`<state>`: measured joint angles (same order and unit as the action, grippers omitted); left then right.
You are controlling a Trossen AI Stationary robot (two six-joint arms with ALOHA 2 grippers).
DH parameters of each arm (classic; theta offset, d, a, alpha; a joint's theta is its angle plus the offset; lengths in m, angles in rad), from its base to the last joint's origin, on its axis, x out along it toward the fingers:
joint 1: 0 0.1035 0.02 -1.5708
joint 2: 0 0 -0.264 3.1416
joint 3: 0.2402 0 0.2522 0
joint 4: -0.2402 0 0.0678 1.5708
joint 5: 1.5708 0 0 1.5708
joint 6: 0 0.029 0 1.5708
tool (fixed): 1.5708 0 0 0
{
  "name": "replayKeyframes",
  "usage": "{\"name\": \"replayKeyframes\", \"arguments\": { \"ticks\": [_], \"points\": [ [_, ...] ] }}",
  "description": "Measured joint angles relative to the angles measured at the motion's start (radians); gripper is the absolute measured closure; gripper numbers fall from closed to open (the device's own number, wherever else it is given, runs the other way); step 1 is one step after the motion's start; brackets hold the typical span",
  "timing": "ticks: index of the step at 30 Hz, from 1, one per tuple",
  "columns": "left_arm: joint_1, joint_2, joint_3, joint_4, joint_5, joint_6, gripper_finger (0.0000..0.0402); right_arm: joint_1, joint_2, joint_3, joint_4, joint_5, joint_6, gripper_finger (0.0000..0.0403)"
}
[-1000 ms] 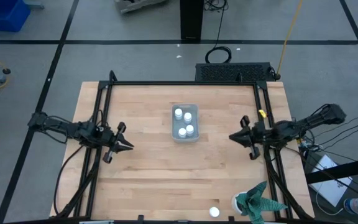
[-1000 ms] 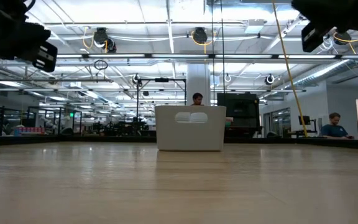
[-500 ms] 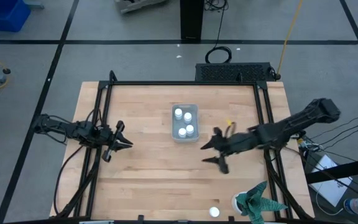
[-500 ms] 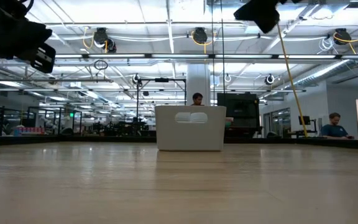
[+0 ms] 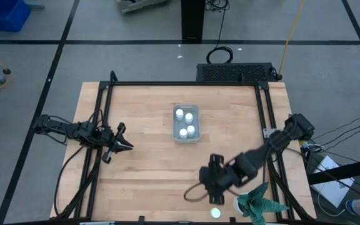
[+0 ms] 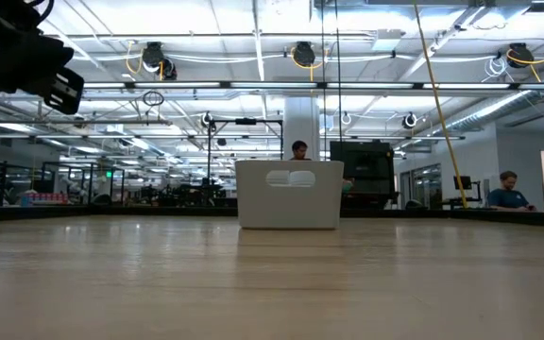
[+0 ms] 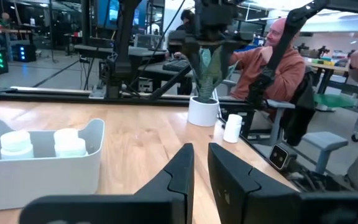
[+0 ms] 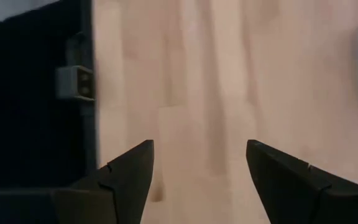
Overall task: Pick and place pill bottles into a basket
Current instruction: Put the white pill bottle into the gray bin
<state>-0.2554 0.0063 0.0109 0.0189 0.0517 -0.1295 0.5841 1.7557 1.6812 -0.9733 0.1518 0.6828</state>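
Right claw (image 5: 200,190), jaws wide, hangs near the lone small white capped pill bottle (image 5: 215,213), seemingly positioned to grasp it. Pale grey-blue rectangular basket (image 5: 186,137) holds four bottles mid-table. Left claw (image 5: 125,144) waits, jaws narrow.

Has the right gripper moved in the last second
Yes. In the high view the right gripper has swung from the table's right edge, past the basket, toward the near edge by the loose pill bottle.

Pale grey-blue plastic basket (image 5: 185,134) holds white-capped white pill bottles (image 5: 190,130); one more white bottle (image 5: 215,213) sits apart. Light wood-grain plank table (image 5: 149,169), black metal frame (image 5: 186,83). Green spiky plant (image 5: 259,204), white base.
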Motion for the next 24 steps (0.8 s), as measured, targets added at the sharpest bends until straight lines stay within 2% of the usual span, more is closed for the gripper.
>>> {"name": "replayKeyframes", "arguments": {
  "ticks": [7,16,24],
  "points": [
    [0.0,0.0,0.0,-0.001,0.0,0.02,0.035,0.079,0.06,0.003,-0.011,-0.001,0.204,0.0145],
    [0.0,0.0,0.0,-0.002,-0.005,0.055,0.035,0.146,0.145,0.003,0.031,0.0,0.282,0.0145],
    [0.0,0.0,0.0,-0.004,-0.075,0.073,0.035,0.192,0.174,0.003,0.069,-0.023,0.379,0.0145]
  ]
}}
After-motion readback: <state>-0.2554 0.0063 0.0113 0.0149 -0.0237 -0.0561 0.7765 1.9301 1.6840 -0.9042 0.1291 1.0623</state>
